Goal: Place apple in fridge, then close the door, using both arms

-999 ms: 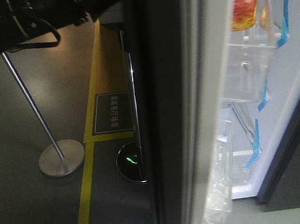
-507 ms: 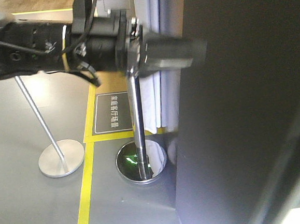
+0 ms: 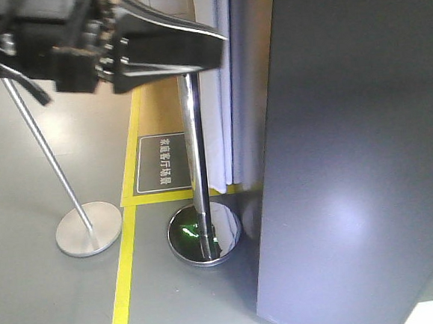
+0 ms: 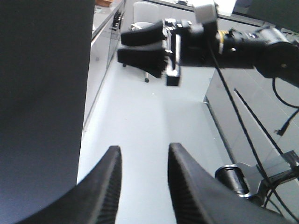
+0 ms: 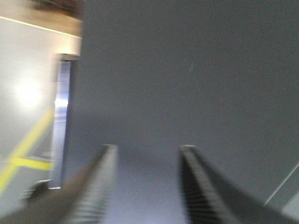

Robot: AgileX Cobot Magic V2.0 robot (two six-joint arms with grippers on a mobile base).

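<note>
Two grippers empty: left gripper (image 4: pixel 142 149) spread, right gripper (image 5: pixel 148 148) spread facing door (image 5: pixel 187 70); floor sign (image 3: pixel 163 163) illegible.

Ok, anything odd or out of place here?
Nothing stands out. The door shows only its grey outside, with no marks or dents, and the floor has no spill or debris on it.

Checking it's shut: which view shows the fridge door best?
Exterior front-facing: the door is sharp, dark grey, no white interior showing. Left wrist shows only a dark slab at frame left; right wrist, blurred grey.
</note>
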